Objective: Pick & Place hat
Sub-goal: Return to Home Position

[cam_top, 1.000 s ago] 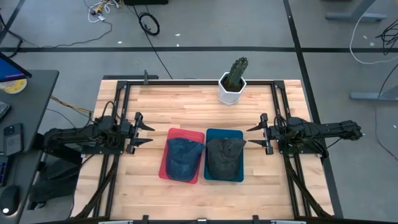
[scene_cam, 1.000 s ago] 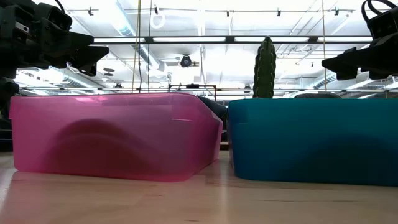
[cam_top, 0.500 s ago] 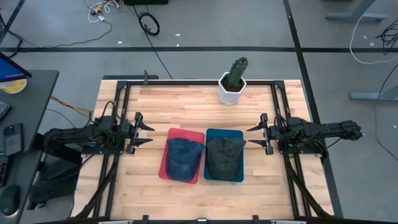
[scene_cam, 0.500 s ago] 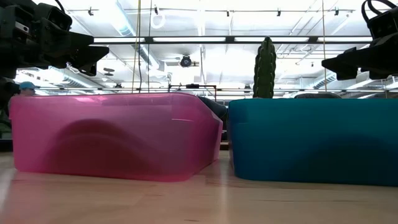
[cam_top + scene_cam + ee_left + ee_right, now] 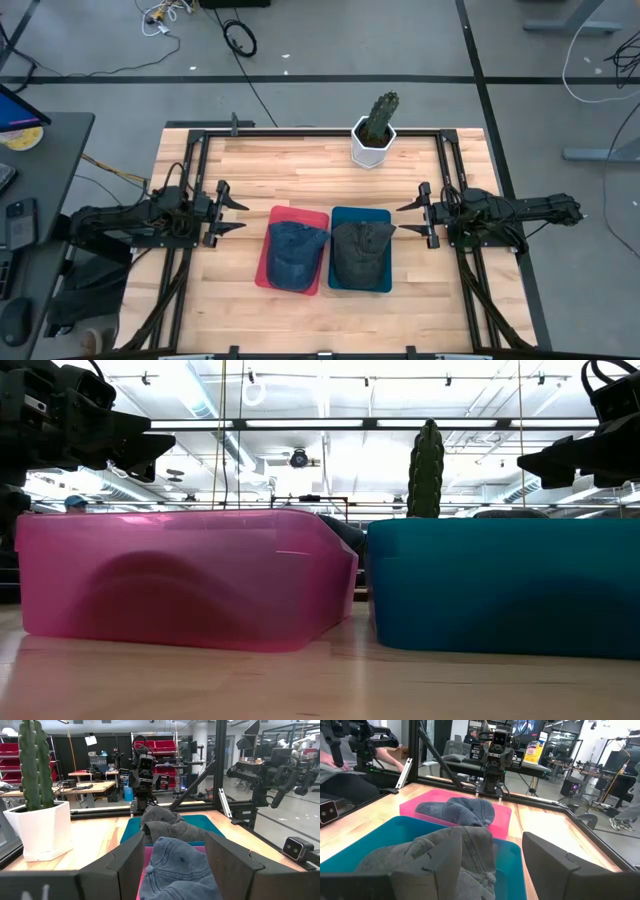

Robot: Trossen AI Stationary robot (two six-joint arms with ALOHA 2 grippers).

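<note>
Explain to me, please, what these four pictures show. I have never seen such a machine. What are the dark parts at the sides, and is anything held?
This is a robot with two dark arms at a wooden table. One picture looks straight down from above, one looks level across the table top, and two come from cameras on the wrists. Each arm ends in a two-finger gripper: the left gripper and the right gripper are open and empty, one at each side of the bins. In the middle stand a red bin holding a blue cap and a blue bin holding a dark cap. A potted cactus stands at the far edge.
</note>
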